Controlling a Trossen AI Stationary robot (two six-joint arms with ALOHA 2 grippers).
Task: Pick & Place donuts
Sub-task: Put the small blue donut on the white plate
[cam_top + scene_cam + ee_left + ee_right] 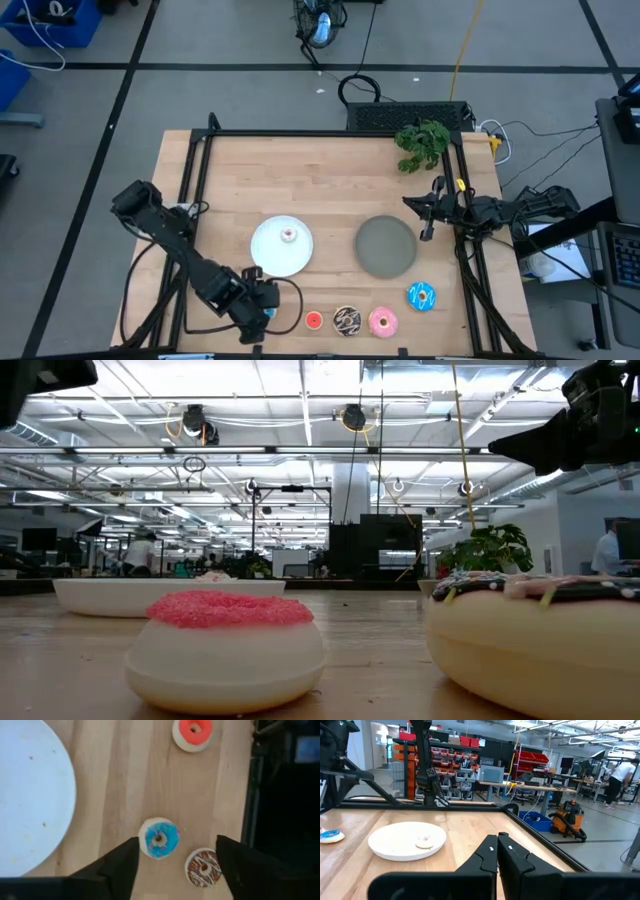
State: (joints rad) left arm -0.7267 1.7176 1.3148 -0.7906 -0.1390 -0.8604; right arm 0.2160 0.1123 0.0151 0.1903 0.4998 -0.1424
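My left gripper (175, 865) is open and points down over the table's near left part (262, 305). A tiny blue donut (159, 838) and a tiny brown donut (203, 868) lie flat on the wood between its fingers, the blue one close to one finger. A tiny red donut (193, 732) (314, 320) lies to their right. Chocolate (347, 320), pink (382, 321) and larger blue (421, 296) donuts lie along the near edge. A white-pink donut (289, 235) rests on the white plate (270, 255). My right gripper (430, 215) waits shut at the right.
A grey plate (386, 246) lies to the right of the white plate. A green plant (422, 143) stands at the far right corner. A black frame rail (252, 795) runs along the table's near edge, close beside the tiny donuts. Bare wood lies across the far half.
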